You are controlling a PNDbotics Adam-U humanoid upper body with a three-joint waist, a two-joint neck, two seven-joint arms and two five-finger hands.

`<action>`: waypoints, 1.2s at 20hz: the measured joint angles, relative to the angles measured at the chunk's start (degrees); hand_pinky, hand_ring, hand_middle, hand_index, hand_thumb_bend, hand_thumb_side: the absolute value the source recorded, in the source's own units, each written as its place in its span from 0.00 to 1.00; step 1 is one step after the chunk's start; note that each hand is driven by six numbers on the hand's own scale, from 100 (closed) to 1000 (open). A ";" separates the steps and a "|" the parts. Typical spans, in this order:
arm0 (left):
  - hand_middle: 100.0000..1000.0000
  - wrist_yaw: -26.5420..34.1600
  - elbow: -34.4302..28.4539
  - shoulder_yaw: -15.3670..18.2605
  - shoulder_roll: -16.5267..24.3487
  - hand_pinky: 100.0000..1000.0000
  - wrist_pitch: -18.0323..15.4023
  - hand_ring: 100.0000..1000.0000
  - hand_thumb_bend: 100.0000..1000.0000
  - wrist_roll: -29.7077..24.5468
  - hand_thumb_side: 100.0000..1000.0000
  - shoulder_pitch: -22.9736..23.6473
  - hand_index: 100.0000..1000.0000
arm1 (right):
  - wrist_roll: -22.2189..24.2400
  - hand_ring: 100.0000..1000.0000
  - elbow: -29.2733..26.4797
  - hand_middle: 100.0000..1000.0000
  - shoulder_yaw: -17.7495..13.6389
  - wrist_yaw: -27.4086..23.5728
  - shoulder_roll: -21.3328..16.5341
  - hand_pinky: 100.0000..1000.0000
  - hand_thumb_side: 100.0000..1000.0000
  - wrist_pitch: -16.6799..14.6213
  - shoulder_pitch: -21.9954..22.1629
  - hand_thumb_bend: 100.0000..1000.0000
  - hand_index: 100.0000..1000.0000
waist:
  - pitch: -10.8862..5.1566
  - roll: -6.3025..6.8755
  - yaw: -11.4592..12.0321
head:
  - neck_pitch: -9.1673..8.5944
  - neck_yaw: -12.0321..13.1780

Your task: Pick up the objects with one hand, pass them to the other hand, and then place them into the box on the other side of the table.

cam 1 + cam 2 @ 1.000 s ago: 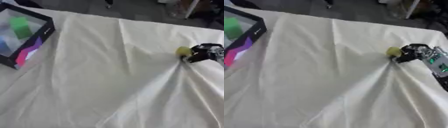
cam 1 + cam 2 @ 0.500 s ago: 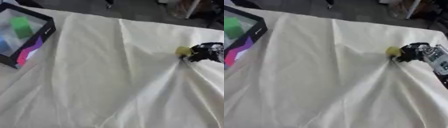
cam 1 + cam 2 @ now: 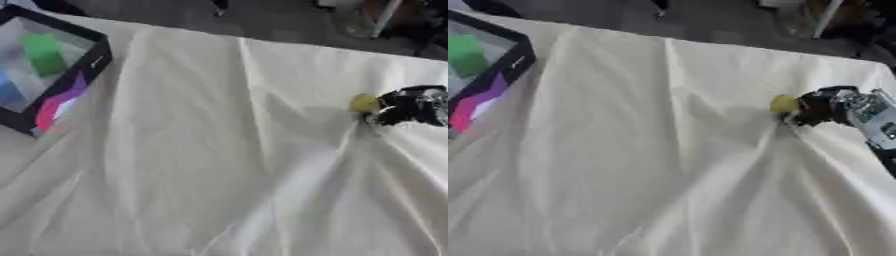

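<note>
Blur softens my right robot hand point(image 3: 820, 107); fingers open at a small yellow object point(image 3: 783, 104), low on the tabletop point(image 3: 219, 150).

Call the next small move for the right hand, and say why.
Probably reach a little further left, to get the fingers around the object. The right hand has its fingers open at the yellow object, which sits low on the wrinkled cloth, and the box lies far across on the left, so a handover comes later.
</note>
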 measured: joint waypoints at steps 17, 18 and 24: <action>0.63 -0.45 0.15 0.00 -0.01 0.94 0.00 0.71 0.00 -0.02 0.47 0.01 0.76 | -3.94 0.73 -0.90 0.57 0.25 -3.14 0.05 0.89 0.32 1.13 0.48 0.00 0.57 | 0.00 0.00 0.21 | 0.00 -0.07; 0.63 -0.46 0.15 0.00 -0.01 0.94 0.01 0.71 0.00 -0.02 0.47 0.01 0.76 | -4.39 0.72 -0.91 0.57 0.27 -3.09 0.06 0.89 0.28 1.10 0.54 0.00 0.57 | 0.00 0.00 0.22 | 0.00 -0.07; 0.63 -0.49 0.15 0.00 -0.01 0.94 0.07 0.71 0.00 -0.09 0.47 0.06 0.76 | -7.05 0.66 -1.36 0.53 0.35 -3.20 0.17 0.87 0.08 0.76 0.83 0.00 0.53 | 0.00 0.00 0.26 | 0.00 -0.10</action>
